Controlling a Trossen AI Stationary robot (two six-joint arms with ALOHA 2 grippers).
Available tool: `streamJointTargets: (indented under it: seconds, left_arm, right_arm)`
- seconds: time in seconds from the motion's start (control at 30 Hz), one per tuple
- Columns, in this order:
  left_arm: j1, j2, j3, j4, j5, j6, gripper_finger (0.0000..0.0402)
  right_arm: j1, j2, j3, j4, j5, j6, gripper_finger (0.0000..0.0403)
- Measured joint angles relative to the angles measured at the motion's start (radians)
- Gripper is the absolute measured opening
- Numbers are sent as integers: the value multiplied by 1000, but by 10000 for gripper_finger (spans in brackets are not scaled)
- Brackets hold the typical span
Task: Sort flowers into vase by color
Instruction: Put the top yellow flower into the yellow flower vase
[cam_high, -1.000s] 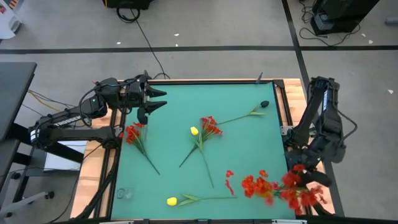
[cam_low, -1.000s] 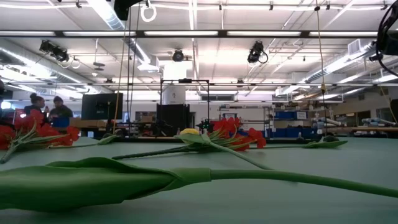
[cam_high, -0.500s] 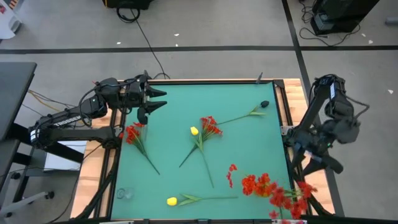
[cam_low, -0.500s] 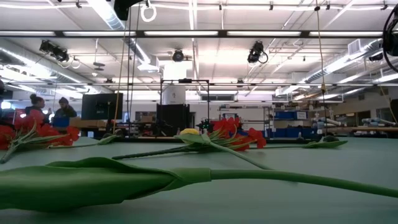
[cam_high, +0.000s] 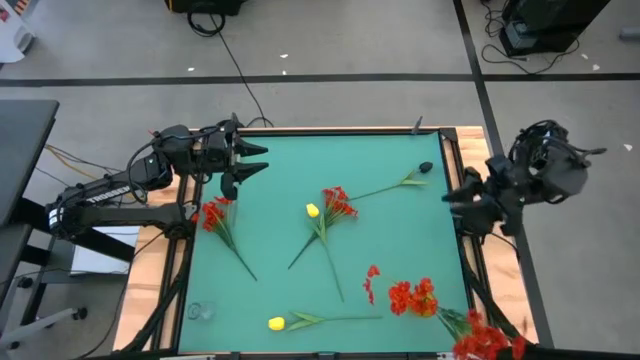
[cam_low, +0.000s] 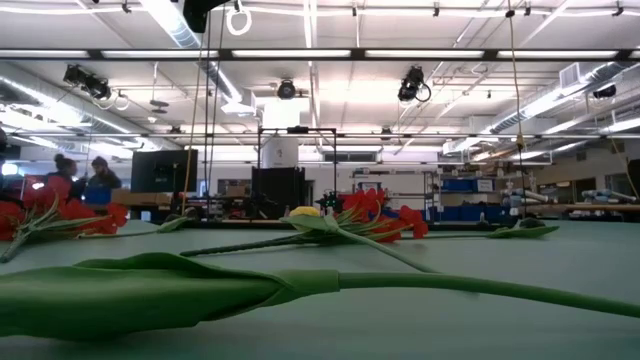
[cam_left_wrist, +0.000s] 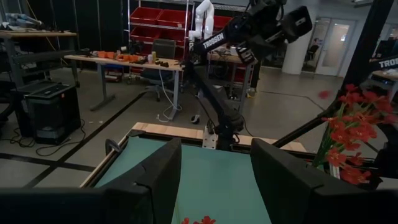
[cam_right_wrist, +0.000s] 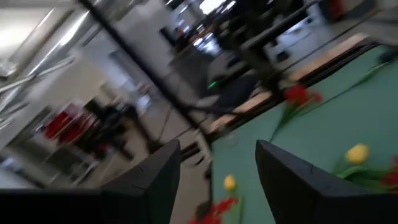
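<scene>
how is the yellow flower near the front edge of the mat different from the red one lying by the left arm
The yellow flower has one small tulip-like head; the red flower has a cluster of blooms. The yellow flower lies along the mat's near edge, its stalk pointing toward the right side; the red flower lies diagonally, just below the left gripper. Both have thin green stalks, lie flat on the green mat, and are unheld.

Big open workshop w/ grey concrete floor (cam_high: 350, 40), dark tape lines across it. Black cable (cam_high: 232, 55) trails over floor. Ceiling has long strip lights (cam_low: 300, 54) and hanging spot lamps (cam_low: 412, 82). Workbench (cam_left_wrist: 124, 62) w/ clutter, red storage bins (cam_left_wrist: 163, 17) on shelving behind. Two people (cam_low: 75, 180) far back at left.
</scene>
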Motion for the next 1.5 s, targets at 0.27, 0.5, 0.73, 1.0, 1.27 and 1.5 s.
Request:
streamJointTargets:
  seconds: [0.27, 0.5, 0.73, 1.0, 1.27, 1.5]
  left_arm:
    - [0, 0, 0, 0, 0, 0, 199]
    - [0, 0, 0, 0, 0, 0, 199]
    - [0, 0, 0, 0, 0, 0, 199]
    - [0, 0, 0, 0, 0, -9, 199]
    - [0, 0, 0, 0, 0, -9, 199]
    - [0, 0, 0, 1, 0, -9, 199]
  right_arm:
    - [-263, 134, 0, 35, -35, 35, 215]
    - [-559, 370, -2, 46, -249, 147, 210]
    - [-751, 687, -2, 219, -629, 157, 185]
    - [-799, 993, -2, 336, -820, 369, 174]
    - [-794, 1195, -2, 431, -849, 449, 173]
    - [-794, 1264, -2, 443, -775, 459, 167]
